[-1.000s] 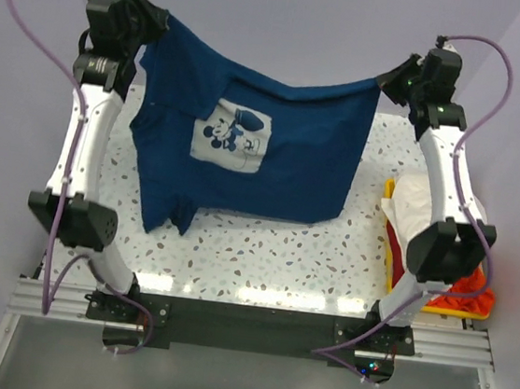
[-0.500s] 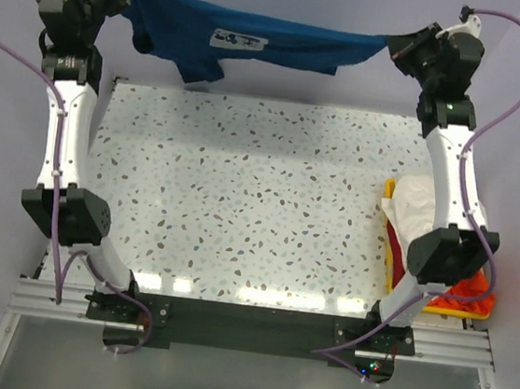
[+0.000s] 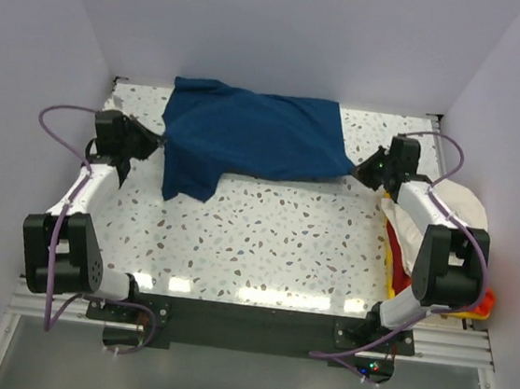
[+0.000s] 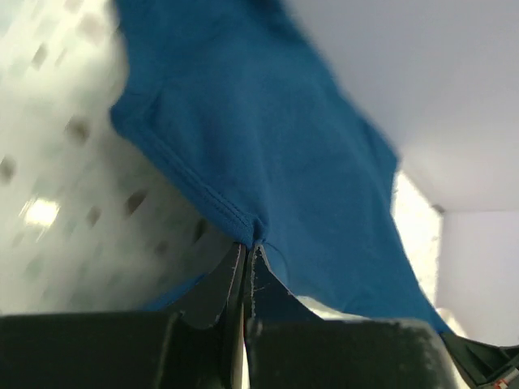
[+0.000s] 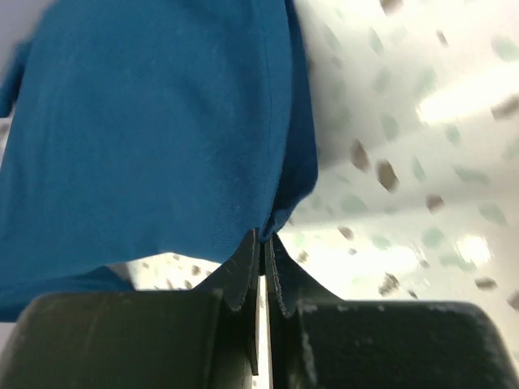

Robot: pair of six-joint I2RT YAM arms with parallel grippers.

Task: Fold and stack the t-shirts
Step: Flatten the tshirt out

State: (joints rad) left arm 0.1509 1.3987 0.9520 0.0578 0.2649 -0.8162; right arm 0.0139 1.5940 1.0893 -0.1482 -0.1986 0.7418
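Pincers on both arms are clamped on cloth: the left pincer (image 3: 158, 139) pinches the left end of the navy t-shirt (image 3: 248, 137), and the right pincer (image 3: 355, 171) pinches its right end. The shirt is a deep blue, soft and rumpled, with shallow wrinkles running along its length and its upper face plain blue. It is held stretched sideways in the air over the far part of the speckled counter (image 3: 264, 242), close to the back wall. Its right end narrows to a point at the right pincer, and a wider flap hangs toward the near side on the left. The shirt sits between the two pincers, both of which are low over the counter at its ends. At the right edge of the counter, behind the right arm, a cream-white t-shirt (image 3: 458, 204) is heaped over a yellow bin (image 3: 391, 193), and an orange-red t-shirt (image 3: 485, 301) shows at the bin's near end. Only the overhead view takes in the whole shirt, the bin and both arms. The left wrist view shows what the overhead view cannot. The two dark fingertips meet with a stitched hem caught between them, and blue cloth spreads away over the blurred counter. The right wrist view likewise shows the fingertips closed on a folded edge of the shirt, a seam line running up the cloth, and speckled counter to the right of it.
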